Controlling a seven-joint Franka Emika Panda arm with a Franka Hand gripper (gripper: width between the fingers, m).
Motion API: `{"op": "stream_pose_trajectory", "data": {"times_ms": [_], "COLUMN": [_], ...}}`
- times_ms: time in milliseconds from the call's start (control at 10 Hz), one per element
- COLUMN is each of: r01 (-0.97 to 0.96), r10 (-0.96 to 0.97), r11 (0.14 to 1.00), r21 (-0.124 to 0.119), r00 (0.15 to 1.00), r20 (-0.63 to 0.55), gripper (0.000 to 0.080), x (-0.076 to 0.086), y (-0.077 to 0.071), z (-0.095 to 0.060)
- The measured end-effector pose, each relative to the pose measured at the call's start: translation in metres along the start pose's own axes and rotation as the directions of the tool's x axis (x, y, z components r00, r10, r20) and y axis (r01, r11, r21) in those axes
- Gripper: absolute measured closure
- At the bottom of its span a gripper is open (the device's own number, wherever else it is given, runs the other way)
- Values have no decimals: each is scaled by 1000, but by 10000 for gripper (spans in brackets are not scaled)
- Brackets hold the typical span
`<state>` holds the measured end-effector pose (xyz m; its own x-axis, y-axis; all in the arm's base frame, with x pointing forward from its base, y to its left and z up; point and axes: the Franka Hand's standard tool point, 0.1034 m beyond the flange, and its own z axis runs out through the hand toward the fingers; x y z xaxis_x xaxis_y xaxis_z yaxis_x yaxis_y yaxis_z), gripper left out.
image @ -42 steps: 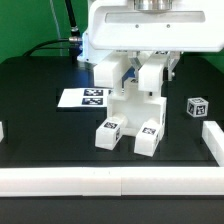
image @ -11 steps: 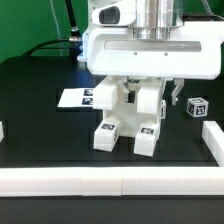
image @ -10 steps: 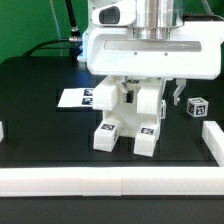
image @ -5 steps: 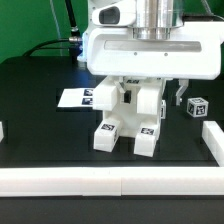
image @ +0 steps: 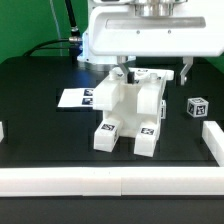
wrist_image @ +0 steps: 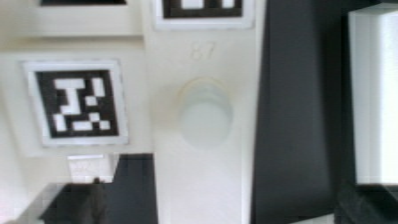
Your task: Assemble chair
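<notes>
The chair [image: 133, 108] is a partly joined white block assembly standing mid-table, with two tagged legs [image: 109, 133] pointing toward the front rail. My gripper [image: 155, 72] hangs just above its top, open and empty, with one finger [image: 122, 72] on each side. In the wrist view a white upright part [wrist_image: 205, 110] and a tagged face [wrist_image: 75, 97] fill the frame, and the gripper [wrist_image: 228, 208] straddles the upright without touching it. A loose white tagged cube [image: 198, 106] lies at the exterior view's right.
The marker board [image: 80, 98] lies flat at the exterior view's left of the chair. White border rails run along the front [image: 110, 182] and the right side [image: 213, 140]. A black cable and green backdrop are behind the arm.
The hand is still near the chair's top, and the fingers now stand apart. The chair's upper part has come down onto its base.
</notes>
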<state>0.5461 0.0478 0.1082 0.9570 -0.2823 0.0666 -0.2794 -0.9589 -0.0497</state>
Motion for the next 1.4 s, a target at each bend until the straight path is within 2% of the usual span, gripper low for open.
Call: {"op": "stream_pose_trajectory", "data": {"times_ms": [300, 700, 800, 1000, 1200, 1400], "r01": [8, -9, -39, -54, -62, -59], "r10": [-8, 9, 39, 54, 62, 59], "r11": [1000, 1000, 999, 998, 997, 998], "r21": [28, 23, 26, 42, 36, 36], "r00": [1000, 1000, 999, 999, 998, 998], "r20": [-9, 0, 3, 3, 4, 3], "gripper": [150, 150, 150, 150, 150, 150], "x": [-15, -17, -28, -81, -115, -112], "y": [-6, -5, -10, -30, -37, -36], "z": [-33, -27, -29, -39, -36, -35]}}
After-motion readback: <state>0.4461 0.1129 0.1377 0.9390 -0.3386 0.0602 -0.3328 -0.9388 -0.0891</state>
